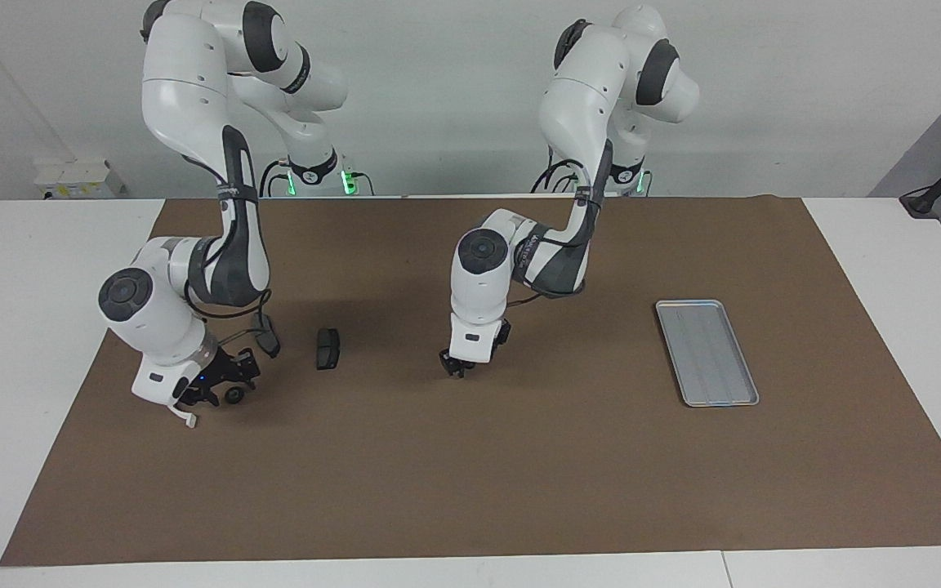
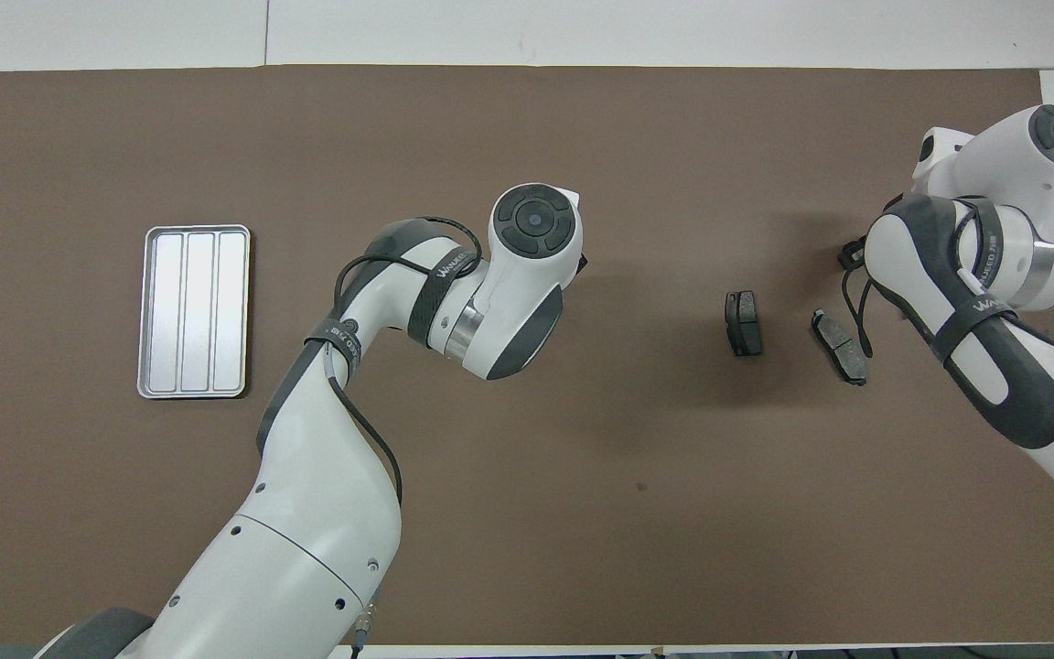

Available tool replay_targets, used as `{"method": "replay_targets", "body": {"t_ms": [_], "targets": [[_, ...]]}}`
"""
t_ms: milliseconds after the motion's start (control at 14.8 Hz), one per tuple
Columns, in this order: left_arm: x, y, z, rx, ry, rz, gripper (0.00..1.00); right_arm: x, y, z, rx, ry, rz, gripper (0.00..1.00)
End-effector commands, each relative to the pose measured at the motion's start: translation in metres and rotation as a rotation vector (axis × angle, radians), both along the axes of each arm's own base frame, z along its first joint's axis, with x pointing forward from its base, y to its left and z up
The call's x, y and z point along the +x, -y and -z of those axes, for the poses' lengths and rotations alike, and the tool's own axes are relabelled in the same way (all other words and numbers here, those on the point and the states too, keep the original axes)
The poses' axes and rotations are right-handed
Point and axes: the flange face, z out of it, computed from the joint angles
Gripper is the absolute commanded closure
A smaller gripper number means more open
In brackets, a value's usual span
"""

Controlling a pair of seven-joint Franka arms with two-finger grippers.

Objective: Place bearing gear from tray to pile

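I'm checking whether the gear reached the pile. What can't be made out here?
- Overhead view: the left hand and right hand are hidden under their own wrists.
- Facing view: the small dark round part beside the right hand is too small to identify, or to tell if held.
- Facing view: the white curved piece is partly covered by the right arm's wrist.

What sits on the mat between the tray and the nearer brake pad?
Only the left gripper, low over the mat. Otherwise the stretch from the tray to the brake pad is bare brown mat, clearest in the facing view.
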Motion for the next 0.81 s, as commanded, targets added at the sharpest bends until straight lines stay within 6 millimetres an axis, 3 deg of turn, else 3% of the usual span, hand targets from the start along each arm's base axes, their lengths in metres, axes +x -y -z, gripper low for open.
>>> {"method": "replay_targets", "body": {"t_ms": [0, 135, 270, 473, 743], "targets": [[0.01, -0.05, -0.075, -0.019, -0.004, -0.067, 0.0, 0.001, -0.044, -0.068, -0.021, 0.008, 0.048, 0.0], [0.015, -0.084, -0.124, -0.047, 0.026, -0.106, 0.0, 0.01, -0.09, -0.116, -0.034, 0.023, 0.105, 0.0], [0.025, -0.142, -0.17, -0.057, 0.038, -0.139, 0.0, 0.007, -0.154, -0.14, -0.035, 0.024, 0.15, 0.0], [0.03, -0.235, -0.221, -0.041, 0.013, -0.083, 0.0, -0.023, -0.272, -0.147, -0.048, 0.035, 0.232, 0.0], [0.017, -0.376, -0.269, -0.032, -0.022, 0.082, 0.0, -0.059, -0.363, -0.143, -0.03, 0.039, 0.343, 0.0]]}}
